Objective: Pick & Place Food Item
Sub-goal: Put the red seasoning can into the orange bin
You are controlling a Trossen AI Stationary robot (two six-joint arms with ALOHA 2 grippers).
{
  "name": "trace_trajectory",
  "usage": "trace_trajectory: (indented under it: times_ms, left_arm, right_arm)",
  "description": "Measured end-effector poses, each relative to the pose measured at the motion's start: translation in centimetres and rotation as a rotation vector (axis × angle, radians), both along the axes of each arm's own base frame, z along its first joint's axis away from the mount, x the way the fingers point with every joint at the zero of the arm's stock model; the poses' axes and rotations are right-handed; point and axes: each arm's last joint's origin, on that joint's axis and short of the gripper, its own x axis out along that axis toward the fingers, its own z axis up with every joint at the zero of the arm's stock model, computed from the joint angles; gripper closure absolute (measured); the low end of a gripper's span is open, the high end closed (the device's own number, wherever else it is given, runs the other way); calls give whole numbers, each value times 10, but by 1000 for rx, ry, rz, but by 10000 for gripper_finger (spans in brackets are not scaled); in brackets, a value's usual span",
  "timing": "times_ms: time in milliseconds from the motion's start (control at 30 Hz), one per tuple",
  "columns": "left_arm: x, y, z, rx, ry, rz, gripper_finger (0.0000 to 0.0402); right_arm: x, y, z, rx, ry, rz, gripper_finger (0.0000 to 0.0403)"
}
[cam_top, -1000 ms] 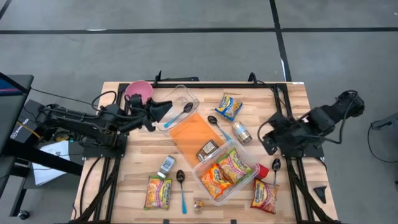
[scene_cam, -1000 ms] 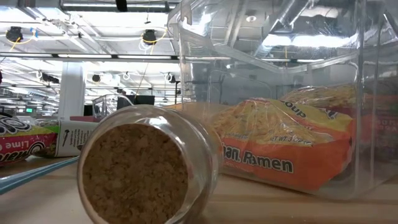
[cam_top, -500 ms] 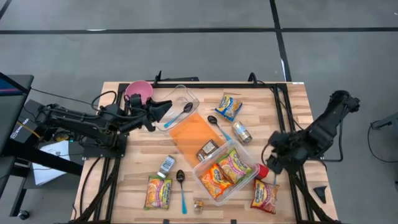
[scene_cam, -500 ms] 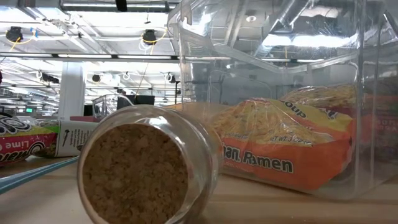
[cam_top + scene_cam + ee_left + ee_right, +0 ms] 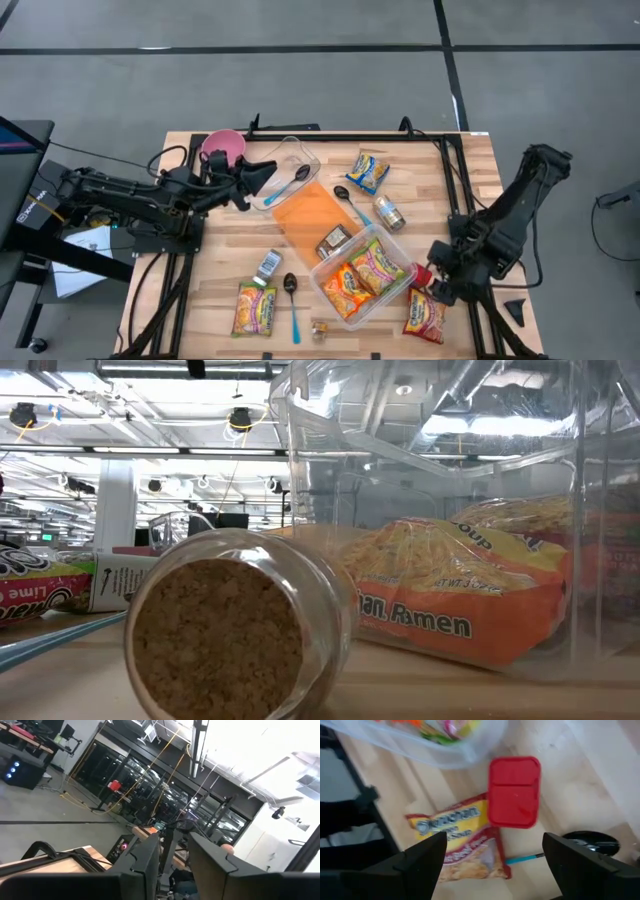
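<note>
Currently the right gripper (image 5: pixel 437 285) hangs over the near right corner of the table (image 5: pixel 470 170), above a small red box (image 5: pixel 421 272) and a ramen packet (image 5: pixel 425 314). Its wrist view shows its two dark fingers (image 5: pixel 422 862) spread wide apart, holding nothing and touching nothing. Between them lie the red box (image 5: pixel 514 791), the ramen packet (image 5: pixel 460 844) just beside it and partly under its edge, and a black spoon (image 5: pixel 590 842) with a blue handle close to the box on the other side. A corner of the clear tub (image 5: pixel 430 740) shows in the same view beyond the box.

From above, the clear tub (image 5: pixel 330 262) sits near the front middle of the table and contains two ramen packets (image 5: pixel 360 278). The red box rests just beside the tub's right corner; whether the two touch cannot be determined. The low view shows those packets (image 5: pixel 440 595) through the tub wall, with a cork-stoppered glass jar (image 5: pixel 235 625) lying on its side in front.

The left gripper (image 5: pixel 262 178) waits at the back left of the table, beside a pink bowl (image 5: pixel 223 147) and at the edge of a second clear container (image 5: pixel 290 160). Its wrist view shows its fingers (image 5: pixel 150 860) slightly parted with nothing between them.

An orange lid (image 5: pixel 310 213) lies flat between the two containers.
</note>
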Motion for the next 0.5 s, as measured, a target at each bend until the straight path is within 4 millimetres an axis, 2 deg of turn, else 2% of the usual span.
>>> trace_trajectory:
  times_ms: [233,500]
  left_arm:
    - [0,0,0,2,-5,-7,302]
    - [0,0,0,2,-5,-7,302]
  right_arm:
    - [-8,-2,-20,-79,1,28,78]
    - [-2,-2,-32,-34,-26,-16,78]
